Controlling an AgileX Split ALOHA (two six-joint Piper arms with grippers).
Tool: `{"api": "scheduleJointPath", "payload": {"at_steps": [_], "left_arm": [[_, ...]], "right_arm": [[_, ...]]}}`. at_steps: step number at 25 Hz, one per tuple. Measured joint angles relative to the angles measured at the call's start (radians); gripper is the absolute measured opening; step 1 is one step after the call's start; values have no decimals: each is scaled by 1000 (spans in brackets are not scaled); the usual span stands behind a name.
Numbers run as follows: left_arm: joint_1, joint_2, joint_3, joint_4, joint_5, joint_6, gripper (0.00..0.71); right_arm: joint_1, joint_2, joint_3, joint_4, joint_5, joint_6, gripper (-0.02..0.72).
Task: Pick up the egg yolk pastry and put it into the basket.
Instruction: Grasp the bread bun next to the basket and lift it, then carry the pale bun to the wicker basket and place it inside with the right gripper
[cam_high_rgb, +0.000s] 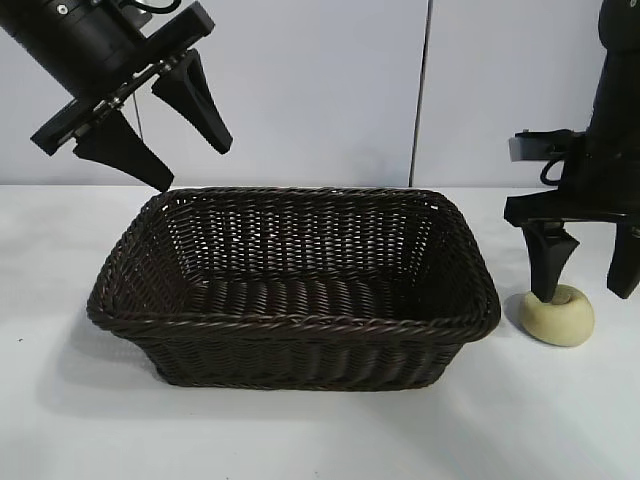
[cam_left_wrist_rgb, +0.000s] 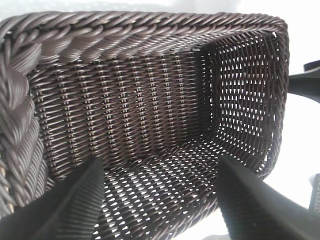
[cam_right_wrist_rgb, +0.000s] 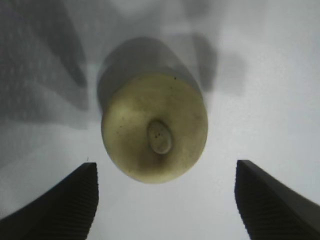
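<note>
White desk (cam_high_rgb: 300, 440) runs bare across the front, under a pale panelled wall. Nearest on it is the basket (cam_high_rgb: 290, 330), dark woven wicker, sitting about mid-desk with its long side toward the front edge and nothing inside. Just beside its right end, toward the desk's right edge, lies the egg yolk pastry (cam_high_rgb: 557, 316), flat on the surface and apart from the wicker.

The right claw (cam_high_rgb: 585, 265) points straight down over the pastry with its fingers spread; one finger seems to stand on or just behind the pastry's top, the other hangs clear off to its right. Nothing is pinched. Farther back and higher, the left claw (cam_high_rgb: 155, 120) hangs over the basket's far left corner, fingers spread and empty.

The pastry looks light, rounded and probably soft or crumbly, so a gentle squeeze across its widest part should serve; a hard pinch could dent it, and a high grip on the dome might slip off.

The right wrist view shows the pastry (cam_right_wrist_rgb: 155, 132) from above, with a brownish dimple on top and the fingertips (cam_right_wrist_rgb: 60, 205) still short of straddling it. The left wrist view shows the basket floor (cam_left_wrist_rgb: 150, 125), bare weave.
</note>
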Motion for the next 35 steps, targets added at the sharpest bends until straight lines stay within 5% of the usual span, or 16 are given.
{"api": "scheduleJointPath", "payload": {"at_steps": [4, 7, 22, 35], "left_arm": [[0, 0, 0, 0, 0, 0, 470], [0, 0, 0, 0, 0, 0, 470], [0, 0, 0, 0, 0, 0, 470], [0, 0, 0, 0, 0, 0, 470]], "right_arm": [[0, 6, 0, 0, -3, 0, 160], [0, 6, 0, 0, -3, 0, 55], [0, -142, -274, 46, 202, 0, 32], [79, -181, -324, 134, 229, -30, 29]]}}
